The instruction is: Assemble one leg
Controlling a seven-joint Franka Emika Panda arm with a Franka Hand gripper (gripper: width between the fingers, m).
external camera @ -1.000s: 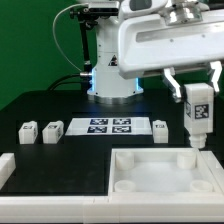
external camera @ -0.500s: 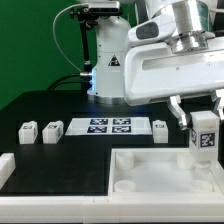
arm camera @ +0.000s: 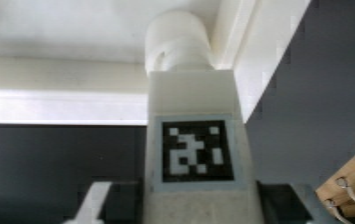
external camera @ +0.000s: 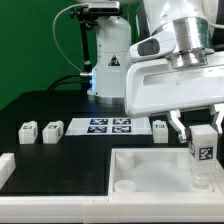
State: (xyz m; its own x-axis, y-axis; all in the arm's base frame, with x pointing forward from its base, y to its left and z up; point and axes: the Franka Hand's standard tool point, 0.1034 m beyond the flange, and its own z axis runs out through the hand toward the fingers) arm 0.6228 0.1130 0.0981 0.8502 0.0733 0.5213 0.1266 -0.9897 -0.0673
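So, gripper: the gripper (external camera: pixel 200 130) was clamped shut on the leg (external camera: pixel 203 150), a finger on each side of its upper part, at the exterior view's right edge.
Leg: it hung upright, marker facing the camera, over the near right corner of the white tray (external camera: pixel 150 154). Whether its foot touched the tray, I couldn't tell.
Step in hand: by my reading, seating that leg in the tray's corner socket.
Doing it well: the leg wanted to be plumb and centred over the round hole before any push. The drop should be slow and straight, with the clamp firm until the leg bottomed out. A tilt, I'd judge, would catch it on the socket's lip.
Wrist view: the leg filled the middle, its marker (arm camera: pixel 195 150) crisp, with the fingers (arm camera: pixel 99 205) flanking it. Past the leg's end sat a rounded white form (arm camera: pixel 179 45), perhaps the socket, but too blurred to call.
Spares: a pair of spare legs (external camera: pixel 27 131) sat at the exterior view's left, and a third spare leg (external camera: pixel 160 128) lay just right of the marker board (external camera: pixel 110 126).
Hidden: the target socket was only partly covered in the exterior view, its rim showing around the leg's foot, and only the two left sockets (external camera: pixel 125 185) showed plainly. The tray's right side and part of one finger were cut off by the frame edge.
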